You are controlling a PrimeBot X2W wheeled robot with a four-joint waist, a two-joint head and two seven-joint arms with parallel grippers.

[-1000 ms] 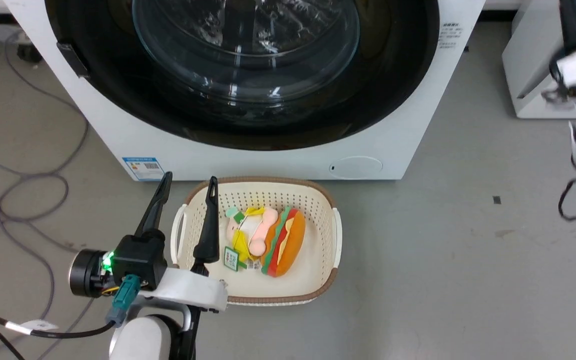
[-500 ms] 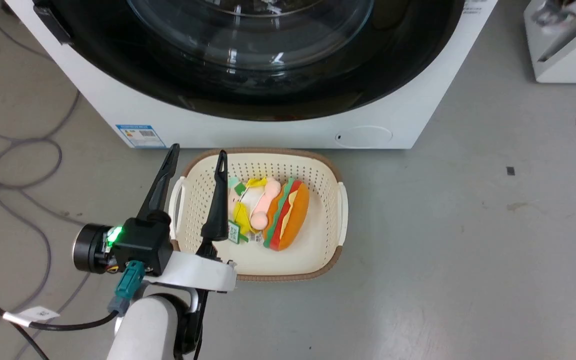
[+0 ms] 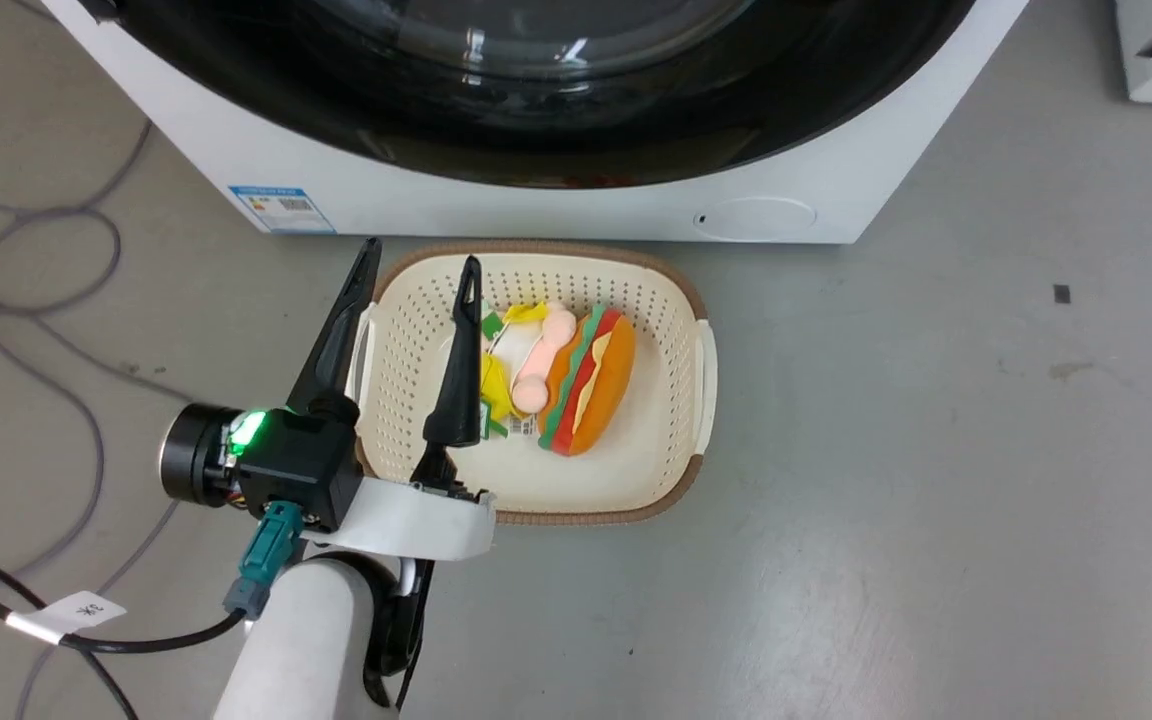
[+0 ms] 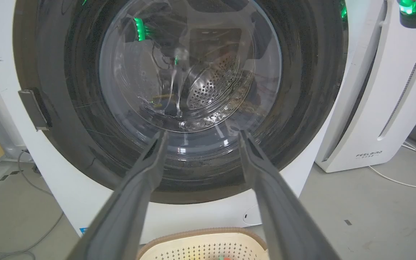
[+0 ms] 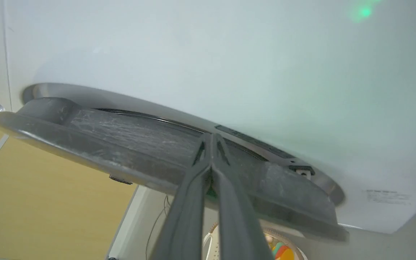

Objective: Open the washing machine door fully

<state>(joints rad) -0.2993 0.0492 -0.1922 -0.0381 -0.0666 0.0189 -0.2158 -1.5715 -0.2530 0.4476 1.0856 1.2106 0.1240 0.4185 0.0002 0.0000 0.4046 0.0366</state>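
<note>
The washing machine [image 3: 536, 215] is a white front-loader at the top of the head view. Its glossy black door [image 3: 536, 120] with a clear glass bowl sits close against the front in the left wrist view [image 4: 67, 126]. In the right wrist view the door [image 5: 121, 144] shows edge-on, standing slightly off the white front [image 5: 193, 54]. My right gripper [image 5: 211, 136] is shut, its tips at the gap behind the door's rim. My left gripper [image 3: 421, 252] hangs open over the basket's left side, pointing at the door [image 4: 201, 133], holding nothing.
A cream basket [image 3: 671, 290] holding a plush hot dog and another soft toy sits on the floor against the machine's base. Grey cables [image 3: 36, 230] loop at the left. A white slanted appliance [image 4: 374, 108] stands right of the machine.
The head camera has tilted down, so the machine and basket sit higher in the picture. My right arm has left the head view at the upper right. The left gripper stays open.
</note>
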